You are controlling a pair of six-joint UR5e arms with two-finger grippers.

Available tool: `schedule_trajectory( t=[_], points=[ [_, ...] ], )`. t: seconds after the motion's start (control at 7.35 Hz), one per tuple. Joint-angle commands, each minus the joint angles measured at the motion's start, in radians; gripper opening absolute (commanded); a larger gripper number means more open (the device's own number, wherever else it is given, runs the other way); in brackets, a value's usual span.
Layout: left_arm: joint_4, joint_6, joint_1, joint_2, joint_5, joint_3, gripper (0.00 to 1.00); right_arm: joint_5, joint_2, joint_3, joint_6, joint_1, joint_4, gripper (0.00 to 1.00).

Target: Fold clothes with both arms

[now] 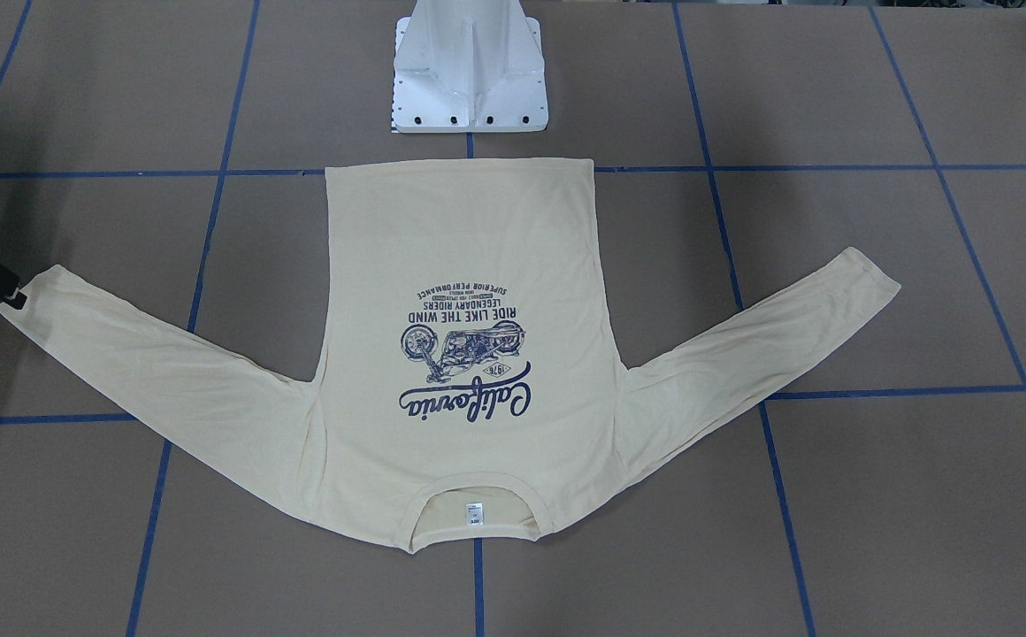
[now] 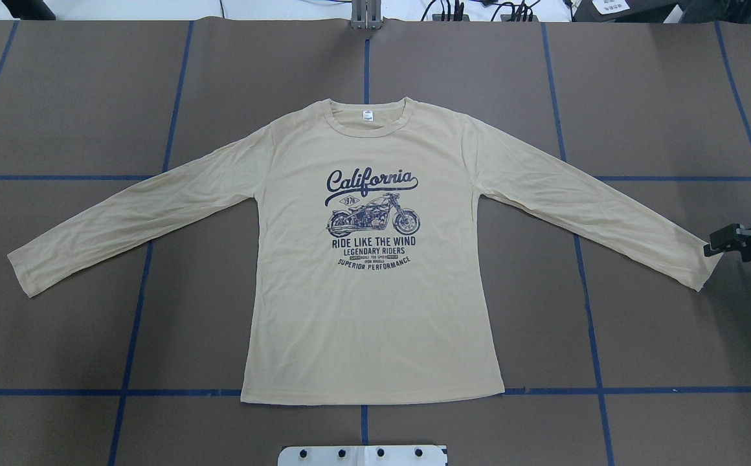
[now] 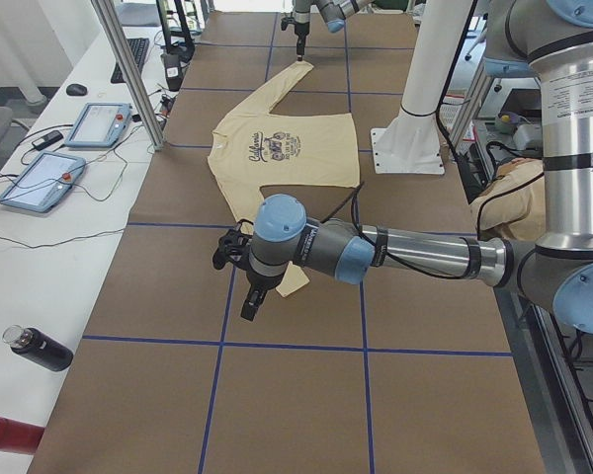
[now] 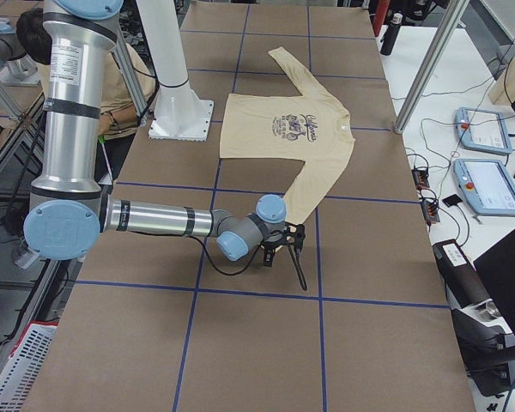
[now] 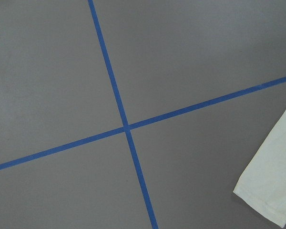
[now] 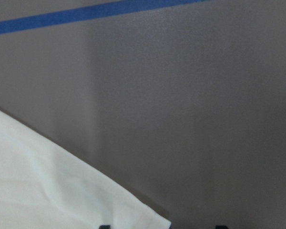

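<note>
The cream-yellow long-sleeved T-shirt (image 2: 375, 304) lies flat, print up, with both sleeves spread and its neck (image 2: 367, 116) away from the robot. My right gripper (image 2: 715, 248) is low at the cuff of the sleeve on my right (image 2: 699, 268); it also shows in the front-facing view (image 1: 11, 297). In the right wrist view its two fingertips (image 6: 105, 226) stand apart, with the cuff corner (image 6: 152, 217) between them. My left gripper (image 3: 243, 296) hangs over the other cuff (image 5: 271, 191), shows only in the exterior left view, and it is open.
The white pedestal base (image 1: 469, 88) stands just behind the shirt's hem. Blue tape lines (image 2: 136, 310) cross the brown table. A side table with tablets (image 3: 99, 123) and bottles (image 3: 40, 348) runs along the far side.
</note>
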Motion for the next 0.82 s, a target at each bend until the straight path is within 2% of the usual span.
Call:
schedule_trajectory(
  t=[0.0, 0.68],
  points=[
    [0.0, 0.002, -0.001, 0.001, 0.0, 0.001, 0.99, -0.003, 0.017, -0.003, 0.0, -0.001, -0.001, 0.78],
    [0.0, 0.0, 0.0, 0.001, 0.0, 0.001, 0.99, -0.004, 0.017, -0.008, -0.004, -0.001, 0.002, 0.77]
  ],
)
